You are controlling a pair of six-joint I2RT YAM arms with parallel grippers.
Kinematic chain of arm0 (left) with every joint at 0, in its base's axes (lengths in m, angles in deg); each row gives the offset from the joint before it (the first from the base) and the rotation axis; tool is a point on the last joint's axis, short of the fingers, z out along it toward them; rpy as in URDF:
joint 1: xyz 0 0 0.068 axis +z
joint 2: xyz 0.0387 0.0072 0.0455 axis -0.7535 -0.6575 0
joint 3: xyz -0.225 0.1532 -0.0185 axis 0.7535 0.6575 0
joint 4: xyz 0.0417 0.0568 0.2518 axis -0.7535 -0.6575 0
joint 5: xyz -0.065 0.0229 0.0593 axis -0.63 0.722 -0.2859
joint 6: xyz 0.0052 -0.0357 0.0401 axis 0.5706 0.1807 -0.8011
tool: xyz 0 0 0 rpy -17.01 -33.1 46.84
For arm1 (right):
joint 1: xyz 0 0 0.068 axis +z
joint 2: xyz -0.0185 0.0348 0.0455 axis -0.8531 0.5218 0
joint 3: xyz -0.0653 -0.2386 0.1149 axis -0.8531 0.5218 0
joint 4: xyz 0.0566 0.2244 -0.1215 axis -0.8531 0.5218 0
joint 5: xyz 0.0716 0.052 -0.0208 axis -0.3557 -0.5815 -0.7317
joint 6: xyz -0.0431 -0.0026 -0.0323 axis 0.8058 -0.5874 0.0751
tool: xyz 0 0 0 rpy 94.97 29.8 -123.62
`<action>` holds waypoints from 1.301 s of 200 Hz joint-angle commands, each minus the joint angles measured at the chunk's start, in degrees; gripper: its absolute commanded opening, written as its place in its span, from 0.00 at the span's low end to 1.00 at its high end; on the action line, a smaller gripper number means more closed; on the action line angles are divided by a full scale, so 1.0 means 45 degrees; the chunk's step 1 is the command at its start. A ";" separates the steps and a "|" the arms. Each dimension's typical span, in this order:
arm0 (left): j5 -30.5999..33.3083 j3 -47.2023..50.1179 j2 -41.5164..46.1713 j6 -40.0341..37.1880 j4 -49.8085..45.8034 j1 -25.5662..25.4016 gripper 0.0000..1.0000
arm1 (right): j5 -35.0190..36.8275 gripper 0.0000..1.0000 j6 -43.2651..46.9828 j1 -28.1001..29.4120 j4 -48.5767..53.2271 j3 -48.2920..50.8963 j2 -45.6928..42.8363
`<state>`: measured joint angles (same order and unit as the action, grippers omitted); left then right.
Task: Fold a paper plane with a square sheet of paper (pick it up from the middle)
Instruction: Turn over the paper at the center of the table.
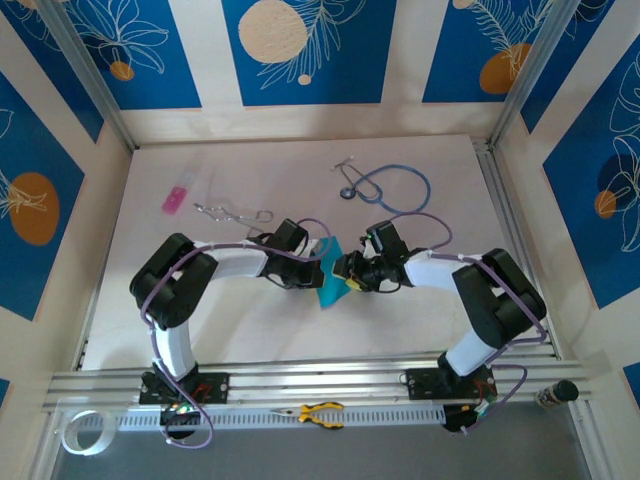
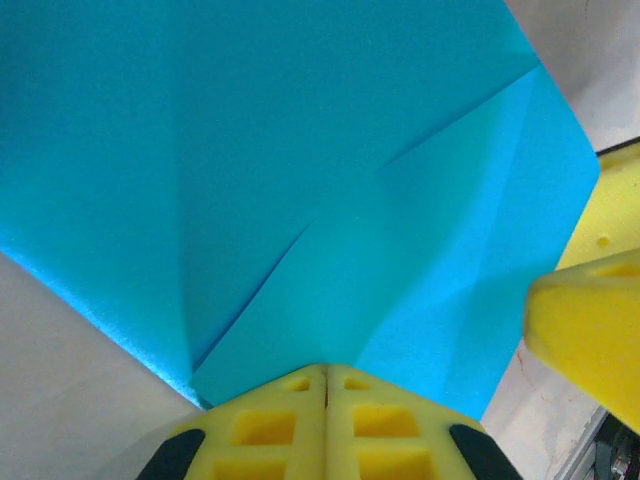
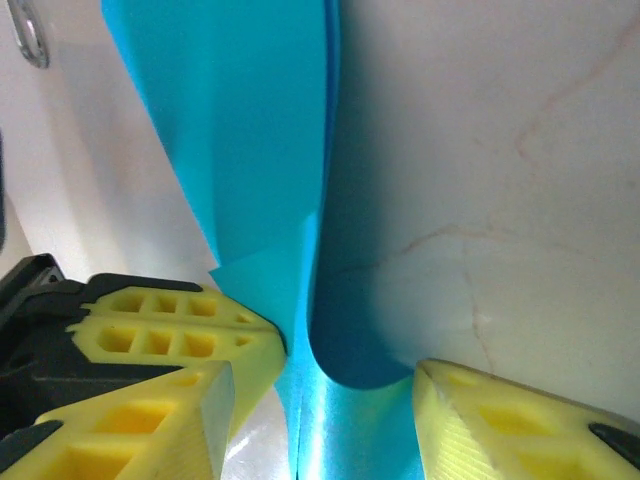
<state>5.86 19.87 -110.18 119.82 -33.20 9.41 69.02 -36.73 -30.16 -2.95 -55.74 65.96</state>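
The square sheet of paper (image 1: 331, 278) is cyan-blue, folded into an angular creased shape and held upright between the two arms at the table's middle. My left gripper (image 2: 325, 372) is shut on its lower edge, where diagonal creases fan out over the sheet (image 2: 300, 170). My right gripper (image 3: 325, 385) stands open around the same paper (image 3: 250, 150). A curled fold (image 3: 355, 350) sits between its yellow fingers (image 3: 500, 420) and touches the right one. From above, the left gripper (image 1: 316, 262) and right gripper (image 1: 350, 270) face each other.
A blue-tubed stethoscope (image 1: 388, 186) lies at the back right. A small pink rectangle (image 1: 175, 199) and metal tongs (image 1: 232, 212) lie at the back left. Yellow-handled pliers (image 1: 320, 413) and a tape roll (image 1: 82, 430) rest by the near aluminium rail (image 1: 300, 380).
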 commanded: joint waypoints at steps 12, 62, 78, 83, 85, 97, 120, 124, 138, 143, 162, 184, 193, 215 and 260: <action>0.0058 0.0381 -0.0280 -0.0026 -0.0511 0.0000 0.02 | -0.0718 0.50 0.0857 -0.0261 -0.0145 -0.0541 0.0477; 0.0095 0.0404 -0.0254 0.0009 -0.0506 -0.0012 0.02 | -0.1066 0.46 0.1443 -0.0455 -0.0642 -0.0691 0.0944; 0.0078 0.0384 -0.0255 0.0023 -0.0527 -0.0001 0.02 | -0.1241 0.43 0.1462 -0.0545 -0.0813 -0.0640 0.1070; 0.0078 0.0381 -0.0254 0.0019 -0.0532 -0.0003 0.02 | -0.1272 0.42 0.1462 -0.0578 -0.0903 -0.0601 0.1107; 0.0092 0.0376 -0.0240 0.0022 -0.0534 -0.0012 0.02 | -0.1293 0.42 0.1472 -0.0593 -0.0929 -0.0582 0.1115; 0.0122 0.0377 -0.0216 0.0023 -0.0527 0.0001 0.02 | -0.1444 0.39 0.1443 -0.0681 -0.1263 -0.0449 0.1166; 0.0117 0.0362 -0.0215 0.0035 -0.0527 -0.0014 0.02 | -0.1626 0.38 0.1477 -0.0894 -0.1570 -0.0307 0.1227; 0.0120 0.0355 -0.0215 0.0040 -0.0518 -0.0009 0.02 | -0.1690 0.38 0.1482 -0.0928 -0.1632 -0.0289 0.1227; 0.0134 0.0352 -0.0200 0.0034 -0.0546 -0.0006 0.02 | -0.1974 0.37 0.1522 -0.1012 -0.1888 -0.0264 0.1296; 0.0136 0.0369 -0.0196 0.0037 -0.0542 -0.0002 0.02 | -0.2054 0.36 0.1523 -0.1032 -0.1913 -0.0278 0.1345; 0.0156 0.0382 -0.0166 0.0058 -0.0518 0.0001 0.02 | -0.2173 0.33 0.1493 -0.1060 -0.1973 -0.0302 0.1575; 0.0175 0.0425 -0.0090 0.0104 -0.0508 -0.0014 0.02 | -0.2145 0.31 0.1428 -0.1101 -0.2163 -0.0195 0.1757; 0.0175 0.0450 -0.0030 0.0120 -0.0477 -0.0015 0.02 | -0.2138 0.28 0.1392 -0.1129 -0.2262 -0.0156 0.1789; 0.0209 0.0456 0.0053 0.0138 -0.0469 -0.0010 0.03 | -0.2113 0.24 0.1298 -0.1170 -0.2650 0.0057 0.1802; -0.0173 0.0533 0.0280 0.0541 0.0177 0.0016 0.08 | -0.2347 0.13 0.1331 -0.1248 -0.3020 0.0267 0.1744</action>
<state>5.77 20.70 -109.79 120.65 -31.95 9.41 60.36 -31.03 -35.34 -14.56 -56.02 73.81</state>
